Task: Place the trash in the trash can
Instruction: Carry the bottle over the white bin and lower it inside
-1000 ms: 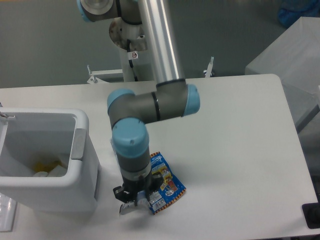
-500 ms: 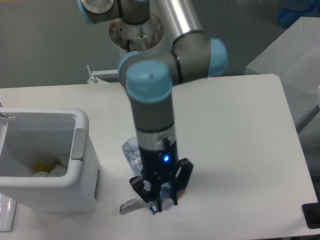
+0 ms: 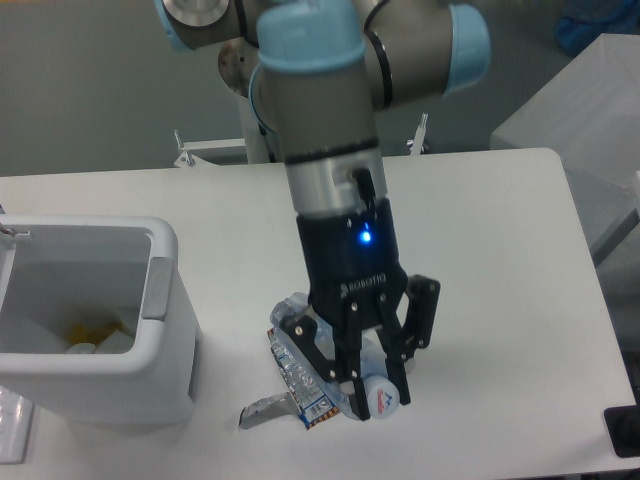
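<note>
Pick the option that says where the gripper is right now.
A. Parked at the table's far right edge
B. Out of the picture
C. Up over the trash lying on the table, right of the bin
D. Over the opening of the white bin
C: the gripper is up with the bottle, over the snack wrapper on the table, right of the bin.
</note>
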